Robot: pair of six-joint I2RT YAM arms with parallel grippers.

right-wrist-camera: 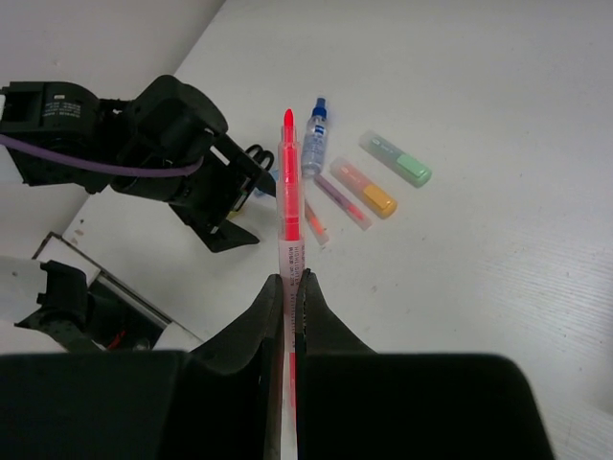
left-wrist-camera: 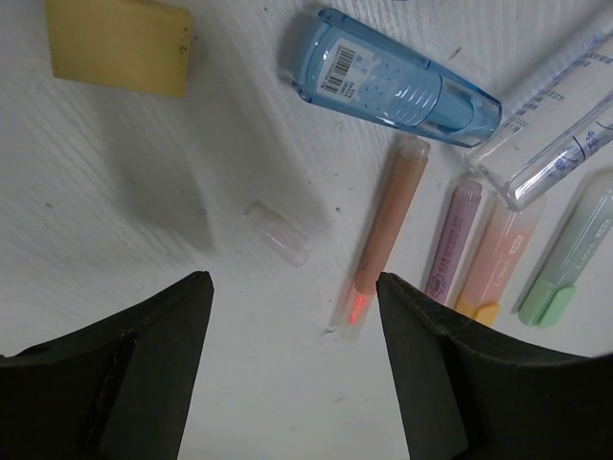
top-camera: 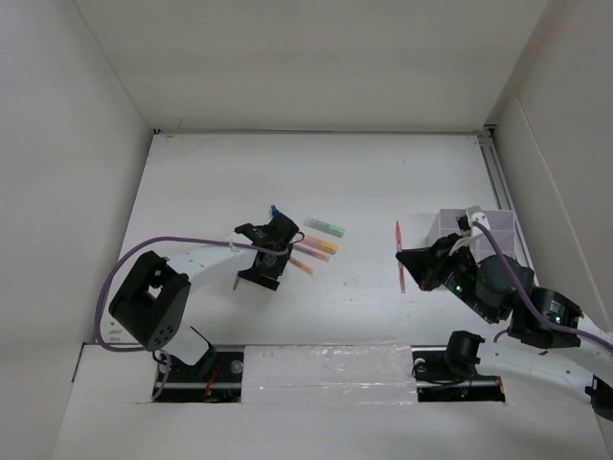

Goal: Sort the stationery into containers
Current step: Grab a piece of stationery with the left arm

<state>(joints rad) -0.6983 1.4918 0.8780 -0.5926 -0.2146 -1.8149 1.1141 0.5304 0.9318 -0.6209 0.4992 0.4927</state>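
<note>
Right hand (right-wrist-camera: pixel 285 280) is clenched on the middle of a red pen (right-wrist-camera: pixel 287 182), beside the organiser (top-camera: pixel 450 222) at the surface's right edge; gripped mid-length, it may pivot and snag a wall. Left hand (left-wrist-camera: pixel 290 283), released, straddles a small clear piece mid-surface

The right end effector (right-wrist-camera: pixel 289 280) hides a bit of the middle of the red pen (right-wrist-camera: pixel 286 192); the yellow eraser (left-wrist-camera: pixel 120 43) is cropped at eleven o'clock.
</note>
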